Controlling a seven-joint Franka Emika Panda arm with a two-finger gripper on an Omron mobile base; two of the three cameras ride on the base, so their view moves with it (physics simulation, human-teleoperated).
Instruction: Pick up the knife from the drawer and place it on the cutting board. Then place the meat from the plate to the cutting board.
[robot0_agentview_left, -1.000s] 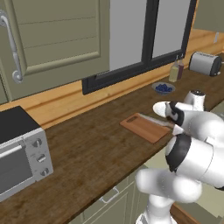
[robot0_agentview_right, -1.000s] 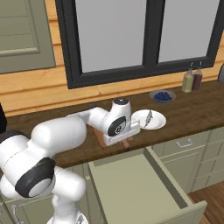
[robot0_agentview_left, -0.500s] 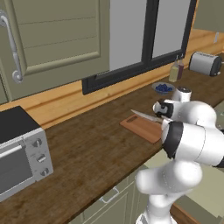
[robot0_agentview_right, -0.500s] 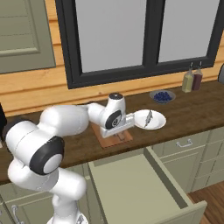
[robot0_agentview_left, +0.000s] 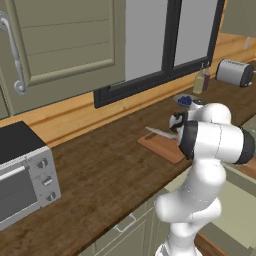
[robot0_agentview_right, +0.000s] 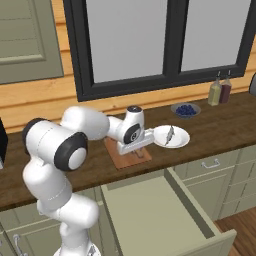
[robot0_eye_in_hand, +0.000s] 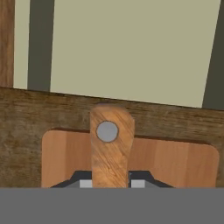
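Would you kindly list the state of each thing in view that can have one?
Gripper: shut on the knife handle.
Knife: held above the cutting board, blade sticking out level.
Cutting board: flat on the counter.
Drawer: pulled open.
Plate: on the counter, meat on it.
Meat: lying on the plate.

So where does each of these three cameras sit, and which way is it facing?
Left base view: behind the arm's left, looking over the counter; arm rises at lower right, the knife above the cutting board.
Right base view: behind the arm's right; arm at lower left, open drawer, plate.
Hand view: along the gripper, down at the knife handle.
All three show the board.
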